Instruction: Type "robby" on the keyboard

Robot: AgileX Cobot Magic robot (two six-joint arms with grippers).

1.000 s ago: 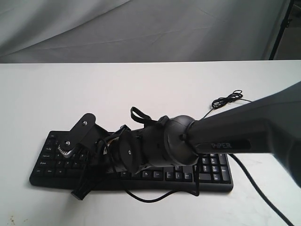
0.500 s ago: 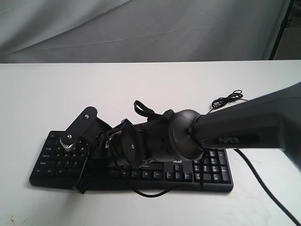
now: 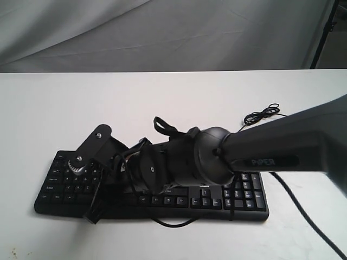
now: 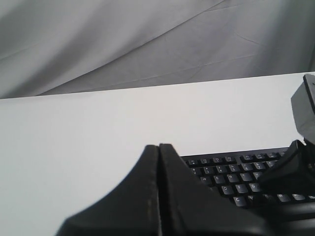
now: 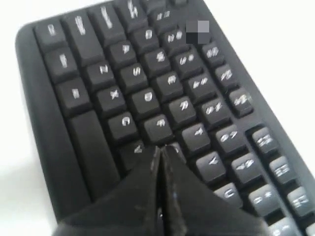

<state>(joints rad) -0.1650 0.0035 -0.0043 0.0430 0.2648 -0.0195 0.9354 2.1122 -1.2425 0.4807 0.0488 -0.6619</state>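
The black keyboard (image 3: 246, 197) lies near the table's front edge, number pad to the right. My right arm (image 3: 271, 151) reaches across from the right and hides its middle keys. In the right wrist view the right gripper (image 5: 160, 148) is shut with nothing in it. Its tips sit over the bottom letter row of the keyboard (image 5: 147, 96), beside the C and V keys; contact cannot be judged. The left gripper (image 4: 158, 146) is shut and empty, off the left end of the keyboard (image 4: 236, 177). I cannot make it out in the exterior view.
The keyboard's thin cable ends in a small coil (image 3: 263, 115) behind the right arm. A thicker black arm cable (image 3: 303, 219) trails over the table at the front right. A cable loop (image 3: 173, 223) hangs past the keyboard's front edge. Grey cloth (image 3: 162, 32) backs the white table (image 3: 162, 97).
The right arm's wrist has lifted slightly and edged right, and its gripper head has tilted a little over the left keys. The keyboard has stayed put.
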